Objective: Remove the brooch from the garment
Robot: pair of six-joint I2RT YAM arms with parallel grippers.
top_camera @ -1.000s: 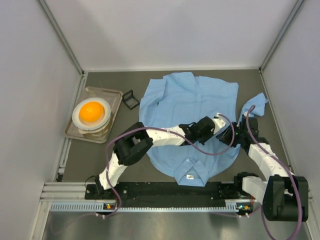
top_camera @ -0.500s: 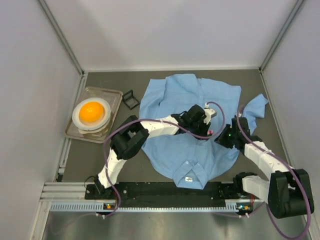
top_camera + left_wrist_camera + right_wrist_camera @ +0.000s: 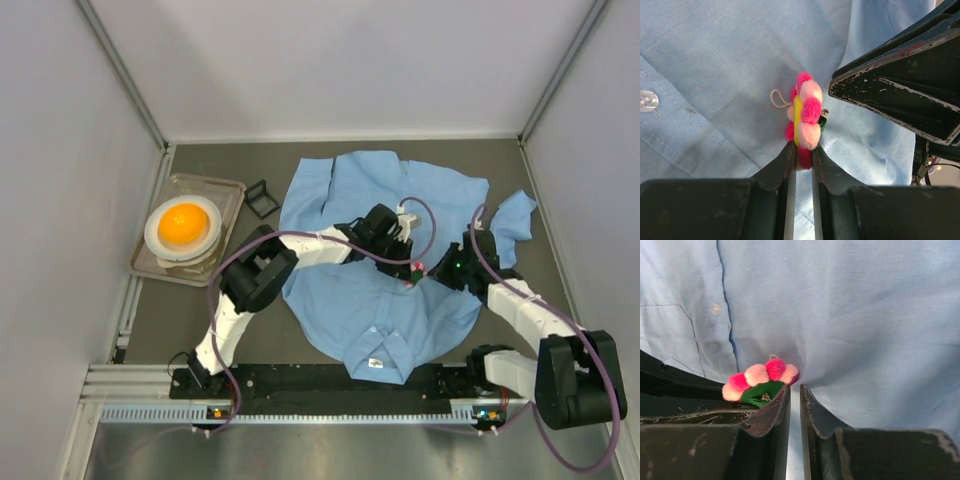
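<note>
The light blue garment (image 3: pixel 365 195) lies spread on the table. The pink brooch (image 3: pixel 413 272) is on its right half. In the left wrist view my left gripper (image 3: pixel 802 156) is shut on the brooch's (image 3: pixel 805 117) lower petals, with the brooch standing edge-on against the cloth (image 3: pixel 720 65). My right gripper (image 3: pixel 795 389) is almost closed on a puckered bit of the garment (image 3: pixel 850 315) just right of the brooch (image 3: pixel 760 380), whose green back faces it. In the top view the left gripper (image 3: pixel 405 262) and the right gripper (image 3: pixel 430 274) meet at the brooch.
A tray (image 3: pixel 232 190) at the left holds a white bowl (image 3: pixel 152 232) with an orange ball (image 3: pixel 183 222). A small black frame (image 3: pixel 262 198) lies between the tray and the shirt. Grey walls close three sides.
Both grippers have stayed near the brooch. The shirt's right side has shifted a little.
</note>
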